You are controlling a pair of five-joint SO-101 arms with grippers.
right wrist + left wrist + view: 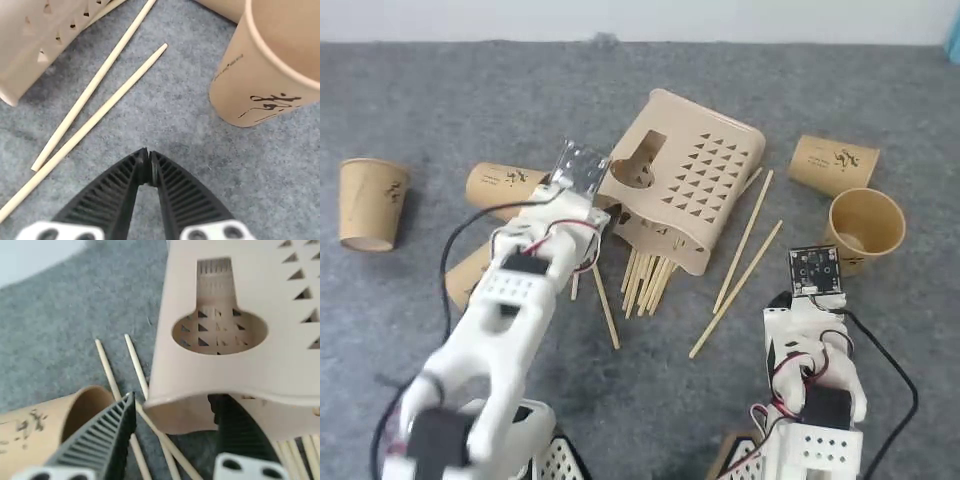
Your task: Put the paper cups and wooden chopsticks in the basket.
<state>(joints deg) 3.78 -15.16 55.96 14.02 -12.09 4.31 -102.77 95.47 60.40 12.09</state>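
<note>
Grey felt-like tabletop (440,90). The biggest thing on it is the basket (685,180): beige plastic, tipped over mid-table. A wall of triangle holes faces up, and a keyhole-shaped handle cutout is on the side toward the left arm (510,300).

There are five brown paper cups with dark print.
- The far-left cup (370,205) sits well apart from the rest.
- The side cup (500,185) lies down just left of the basket.
- The covered cup (468,272) is partly under the left arm.
- The far-right cup (833,163) lies on its side right of the basket.
- The upright cup (865,228) stands mouth up, just beside the far-right cup.

The chopsticks are pale wood.
- The bunch of chopsticks (645,280) sticks out from under the basket's near edge.
- The two loose chopsticks (745,240) lie slanted to the right of the basket.
- The three other chopsticks lie beside the left arm.

The left arm is white and stretched from the near edge toward the basket. The left gripper (175,400) is spread wide and holds nothing. One finger is by the side cup's mouth and the other is tucked below the basket's edge, with the basket's corner between them. I can't tell whether there is contact.

The right arm (815,400) is folded back at the near right. The right gripper (149,167) is clenched on nothing and aimed at bare tabletop. The upright cup and the two loose chopsticks are near it.
</note>
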